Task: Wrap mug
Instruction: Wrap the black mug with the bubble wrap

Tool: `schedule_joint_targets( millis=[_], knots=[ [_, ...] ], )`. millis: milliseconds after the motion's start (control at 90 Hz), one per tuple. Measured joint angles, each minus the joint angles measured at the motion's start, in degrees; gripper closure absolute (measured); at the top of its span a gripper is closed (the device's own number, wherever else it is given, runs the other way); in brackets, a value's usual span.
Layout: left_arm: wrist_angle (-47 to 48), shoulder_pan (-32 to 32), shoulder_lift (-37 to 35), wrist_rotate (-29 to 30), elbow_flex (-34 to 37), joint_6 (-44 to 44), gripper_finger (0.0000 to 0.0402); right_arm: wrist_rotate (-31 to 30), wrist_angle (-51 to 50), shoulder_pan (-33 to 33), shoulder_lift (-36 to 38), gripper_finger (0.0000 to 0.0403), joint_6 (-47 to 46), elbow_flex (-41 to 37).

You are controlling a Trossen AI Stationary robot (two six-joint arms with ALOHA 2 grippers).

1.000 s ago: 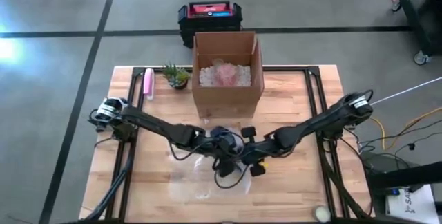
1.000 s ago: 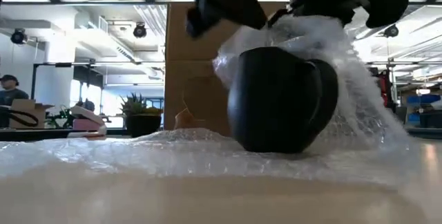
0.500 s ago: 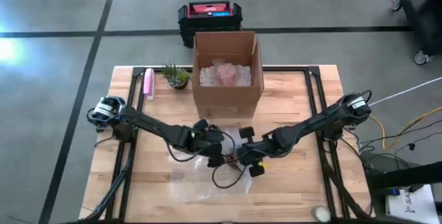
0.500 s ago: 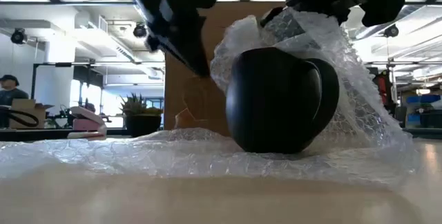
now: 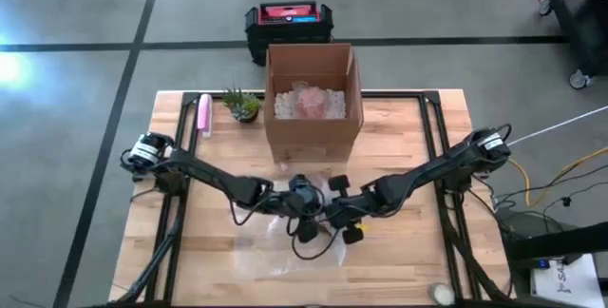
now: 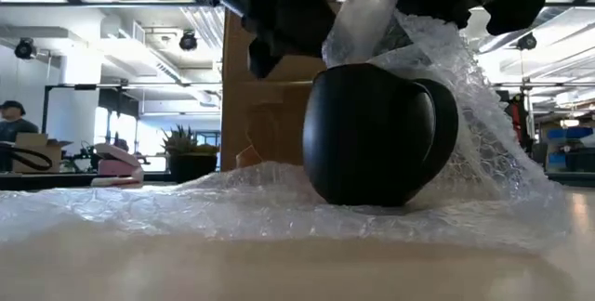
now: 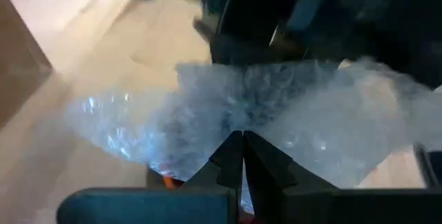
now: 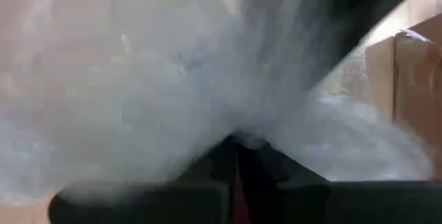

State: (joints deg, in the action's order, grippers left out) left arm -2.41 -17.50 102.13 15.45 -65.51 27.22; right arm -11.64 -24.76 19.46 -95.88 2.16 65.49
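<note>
A black mug [image 6: 370,134] stands upright on a sheet of clear bubble wrap [image 6: 186,203] spread over the wooden table [image 5: 408,118]. Part of the wrap is drawn up over the mug's far and right sides [image 6: 483,124]. My left gripper [image 7: 238,149] is just above and left of the mug, shut on a flap of wrap. My right gripper [image 8: 235,144] is above the mug's right side, shut on the wrap too. In the high view both grippers [image 5: 313,203] meet over the mug. My left gripper pinches a gathered flap of the bubble wrap [image 7: 238,124] between its two fingers; one layer or several, I cannot tell. The flap stands up above the mug's top [image 6: 358,13]. My right gripper pinches bunched bubble wrap [image 8: 238,124] between its two fingers, coming from above. The wrap hangs from it over the mug's right side [image 6: 474,87], and its lower part lies on the table.
An open cardboard box [image 5: 312,99] with white filling and a pink thing stands just behind the mug. A small potted plant [image 5: 243,105] and a pink object [image 5: 203,114] lie at the far left. A black and red case [image 5: 288,23] sits on the floor beyond.
My left gripper moved slightly to the left and down, then came back over the mug. A flap of bubble wrap now stands up above the mug's top. The mug and my right gripper have stayed put.
</note>
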Motion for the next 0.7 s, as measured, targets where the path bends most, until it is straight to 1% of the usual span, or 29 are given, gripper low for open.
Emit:
schedule_joint_targets(
  millis=[133,322,378,478,533,611,700],
  knots=[
    [-0.7,0.0,2.4,0.1,0.3,1.3,0.0402,-0.3,-2.5,0.0,0.1,0.0403,0.6,1.3],
    [-0.7,0.0,2.6,0.2,0.3,1.8,0.0402,-0.2,-16.5,0.1,3.6,0.0403,0.7,8.8],
    [-0.7,0.0,2.4,0.2,0.4,1.8,0.0402,-0.1,-18.7,0.1,4.9,0.0403,0.8,10.0],
    [-0.9,0.1,2.3,0.2,0.4,1.8,0.0402,0.5,-14.8,0.1,6.5,0.0403,0.9,10.4],
    [-1.1,0.0,2.3,0.2,0.5,1.8,0.0401,3.7,-10.5,0.0,6.6,0.0403,1.1,9.6],
    [-1.1,0.1,2.3,0.1,0.5,1.8,0.0402,8.8,-6.8,-0.5,4.1,0.0403,1.2,8.0],
    [-1.1,0.0,2.0,0.0,0.5,1.8,0.0402,10.3,-6.8,-1.0,-0.6,0.0403,0.2,5.8]
  ],
)
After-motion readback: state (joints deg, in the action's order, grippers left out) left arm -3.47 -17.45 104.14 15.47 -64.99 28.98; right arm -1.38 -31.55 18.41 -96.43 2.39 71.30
